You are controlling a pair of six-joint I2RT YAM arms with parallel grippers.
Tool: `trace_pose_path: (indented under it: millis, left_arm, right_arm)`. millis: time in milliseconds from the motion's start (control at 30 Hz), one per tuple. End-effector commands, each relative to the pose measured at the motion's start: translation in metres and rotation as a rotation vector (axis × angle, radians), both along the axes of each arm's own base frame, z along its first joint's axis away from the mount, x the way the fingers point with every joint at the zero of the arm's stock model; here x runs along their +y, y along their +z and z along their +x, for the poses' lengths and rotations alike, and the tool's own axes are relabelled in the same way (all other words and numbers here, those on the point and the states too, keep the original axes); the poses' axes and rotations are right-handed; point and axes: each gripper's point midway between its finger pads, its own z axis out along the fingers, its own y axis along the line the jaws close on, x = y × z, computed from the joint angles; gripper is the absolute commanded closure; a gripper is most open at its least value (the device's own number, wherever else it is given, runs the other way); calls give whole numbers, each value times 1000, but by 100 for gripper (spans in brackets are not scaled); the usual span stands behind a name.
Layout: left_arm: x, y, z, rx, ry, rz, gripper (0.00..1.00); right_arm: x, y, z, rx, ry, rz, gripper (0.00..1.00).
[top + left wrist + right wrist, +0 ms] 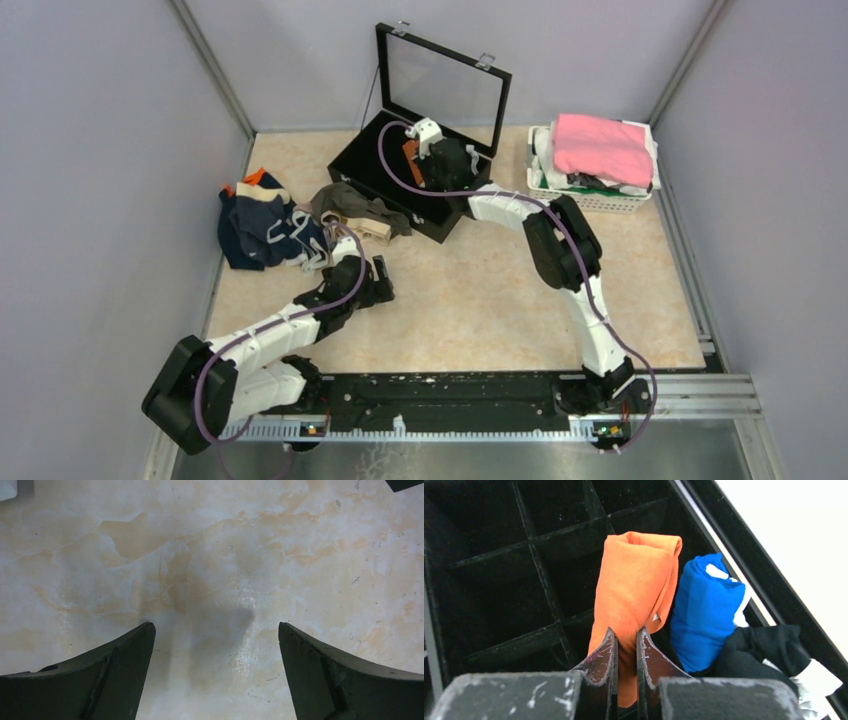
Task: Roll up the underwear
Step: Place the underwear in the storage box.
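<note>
My right gripper [626, 635] is shut on a rolled rust-orange underwear [636, 575] and holds it over a compartment of the black divided case [499, 560]. In the top view this gripper [420, 160] is inside the case [360, 165], with the orange roll [409, 155] showing beside it. A blue roll [706, 607] and a black roll [764, 645] lie in the compartments to the right. My left gripper [215, 630] is open over bare table with nothing between its fingers; from above the left gripper [378, 275] sits just in front of an olive-brown underwear with a tan waistband [355, 210].
A heap of navy and other underwear [262, 225] lies at the left wall. The case lid [445, 80] stands upright at the back. A white basket [590, 200] with a bright pink cloth [600, 145] stands at the back right.
</note>
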Motion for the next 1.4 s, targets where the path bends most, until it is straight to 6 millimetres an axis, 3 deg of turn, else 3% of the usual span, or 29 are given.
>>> trace_pose_path:
  millis: [0, 300, 600, 1133, 1367]
  left_arm:
    - [-1, 6, 3, -17, -3, -12, 1]
    - [-2, 6, 5, -13, -9, -13, 1]
    - [-3, 5, 5, -14, -20, -19, 1]
    - [-5, 7, 5, -15, -25, -25, 1]
    - [-5, 11, 5, -19, -21, -30, 1]
  right_arm:
    - [2, 14, 16, -16, -43, 62, 100]
    - [5, -17, 16, 58, -50, 59, 100]
    - [-7, -49, 6, 157, -102, 39, 100]
    - [-23, -73, -20, 252, -109, -16, 100]
    - [-22, -57, -20, 235, -104, 0, 67]
